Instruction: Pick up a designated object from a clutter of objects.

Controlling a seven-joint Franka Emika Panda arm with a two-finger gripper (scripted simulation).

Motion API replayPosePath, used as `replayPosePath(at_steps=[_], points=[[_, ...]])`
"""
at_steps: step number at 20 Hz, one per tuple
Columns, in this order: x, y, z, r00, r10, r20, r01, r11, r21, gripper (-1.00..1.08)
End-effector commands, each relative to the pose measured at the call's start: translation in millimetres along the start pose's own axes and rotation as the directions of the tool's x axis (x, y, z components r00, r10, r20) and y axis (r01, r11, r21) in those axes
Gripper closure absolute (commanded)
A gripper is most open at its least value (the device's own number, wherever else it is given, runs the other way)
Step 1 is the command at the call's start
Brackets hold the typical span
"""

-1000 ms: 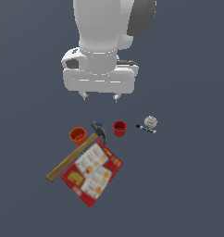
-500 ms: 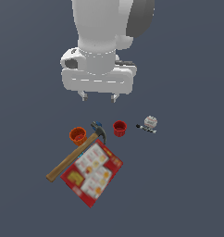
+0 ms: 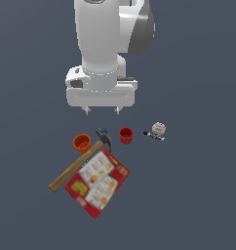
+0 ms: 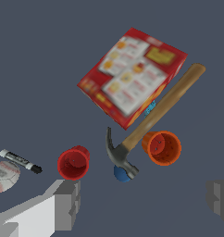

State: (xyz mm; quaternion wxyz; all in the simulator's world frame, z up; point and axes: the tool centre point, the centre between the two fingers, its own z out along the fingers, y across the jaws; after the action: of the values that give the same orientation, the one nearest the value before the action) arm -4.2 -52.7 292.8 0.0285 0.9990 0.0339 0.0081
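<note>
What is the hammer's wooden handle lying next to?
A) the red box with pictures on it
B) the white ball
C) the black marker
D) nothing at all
A: the hammer lies with its handle along the edge of the red box, while the ball and marker sit off past the red cup.

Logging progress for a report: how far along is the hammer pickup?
Nothing is grasped yet. The gripper hangs open above the clutter, holding nothing. The hammer lies flat, handle against the red box, head between the orange cup and red cup. Descending, gripping and lifting all remain.
</note>
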Motion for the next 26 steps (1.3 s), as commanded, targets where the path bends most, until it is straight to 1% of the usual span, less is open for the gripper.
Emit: replayPosePath(at_steps=[1, 6, 12, 17, 26], points=[[-3, 3, 16, 0.999, -0.043, 0.002, 0.043, 0.999, 0.001, -0.92], [-12, 9, 54, 0.989, -0.15, 0.006, 0.15, 0.989, 0.005, -0.92], [-28, 15, 100, 0.959, -0.284, 0.007, 0.283, 0.959, 0.015, -0.92], [-46, 17, 136, 0.921, -0.39, 0.004, 0.39, 0.92, 0.025, -0.92], [-79, 18, 187, 0.838, -0.546, -0.011, 0.546, 0.836, 0.044, -0.92]])
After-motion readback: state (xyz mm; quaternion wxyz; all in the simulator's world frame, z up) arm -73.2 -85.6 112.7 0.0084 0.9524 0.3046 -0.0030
